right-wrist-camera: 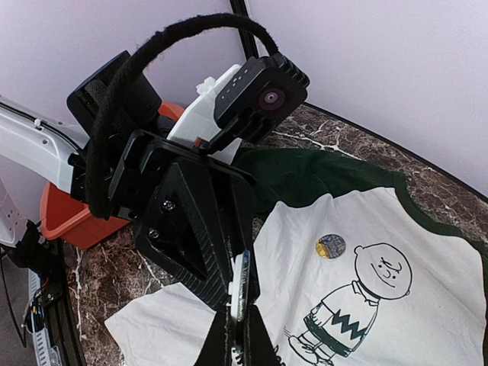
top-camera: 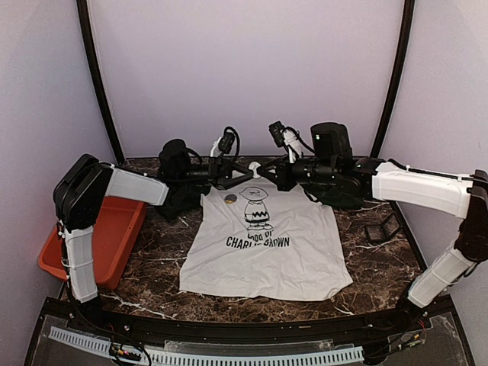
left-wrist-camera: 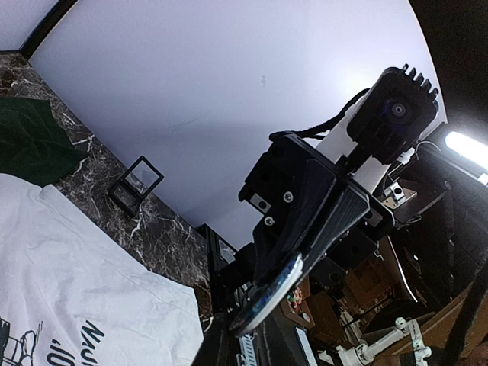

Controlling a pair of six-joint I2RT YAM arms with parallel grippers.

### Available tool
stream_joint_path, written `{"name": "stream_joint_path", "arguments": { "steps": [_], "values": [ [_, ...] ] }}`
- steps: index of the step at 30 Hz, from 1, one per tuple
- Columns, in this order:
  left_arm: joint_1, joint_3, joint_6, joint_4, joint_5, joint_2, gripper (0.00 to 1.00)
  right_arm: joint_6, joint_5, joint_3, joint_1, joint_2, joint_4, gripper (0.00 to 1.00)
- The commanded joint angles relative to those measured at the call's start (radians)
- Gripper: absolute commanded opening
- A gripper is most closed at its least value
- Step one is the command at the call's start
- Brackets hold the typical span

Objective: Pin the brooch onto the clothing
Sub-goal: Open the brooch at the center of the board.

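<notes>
The clothing (top-camera: pixel 267 244) lies flat on the marble table (top-camera: pixel 381 259), its print reading "CHARLIE BROWN" (the line above is only partly legible). The brooch (top-camera: pixel 230 198) rests beside the cartoon head. Over the collar, the right gripper (left-wrist-camera: pixel 268 293) is closed tight. The left gripper (right-wrist-camera: pixel 238 286) has its jaws nearly closed.

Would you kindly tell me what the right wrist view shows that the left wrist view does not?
Only the right wrist view shows the round brooch on the T-shirt beside the cartoon boy's head and the orange bin. Only the left wrist view shows a small black frame on the marble table. Both show the white T-shirt and the table.
</notes>
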Motion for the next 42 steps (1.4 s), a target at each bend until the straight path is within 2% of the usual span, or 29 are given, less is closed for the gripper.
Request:
{"name": "stream_joint_path", "arguments": {
  "steps": [1,5,8,10,18,24,26,30,42],
  "values": [
    [-0.027,0.031,-0.050,0.047,0.025,0.003,0.06,-0.021,-0.020,0.033,0.024,0.031,0.045,0.00],
    [-0.035,0.044,-0.067,0.077,0.036,0.009,0.12,-0.019,-0.016,0.033,0.028,0.047,0.042,0.00],
    [-0.036,0.042,-0.124,0.149,0.043,0.011,0.25,-0.020,0.014,0.033,0.028,0.050,0.037,0.00],
    [-0.036,0.038,-0.168,0.212,0.051,0.012,0.30,-0.024,0.027,0.030,0.028,0.045,0.035,0.00],
    [-0.009,-0.002,-0.302,0.422,0.022,0.011,0.31,-0.024,0.052,0.004,0.025,0.018,0.039,0.00],
    [0.003,-0.014,-0.363,0.511,0.005,0.012,0.31,0.004,0.028,-0.023,0.010,0.002,0.066,0.00],
    [0.003,-0.012,-0.370,0.524,-0.003,0.013,0.33,0.025,0.006,-0.030,-0.002,0.001,0.080,0.00],
    [0.003,-0.010,-0.376,0.537,-0.007,0.012,0.44,0.038,-0.023,-0.042,-0.011,-0.016,0.099,0.00],
    [0.027,-0.039,-0.346,0.495,-0.029,0.018,0.40,0.044,-0.040,-0.052,-0.011,-0.048,0.104,0.00]
  ]
}}
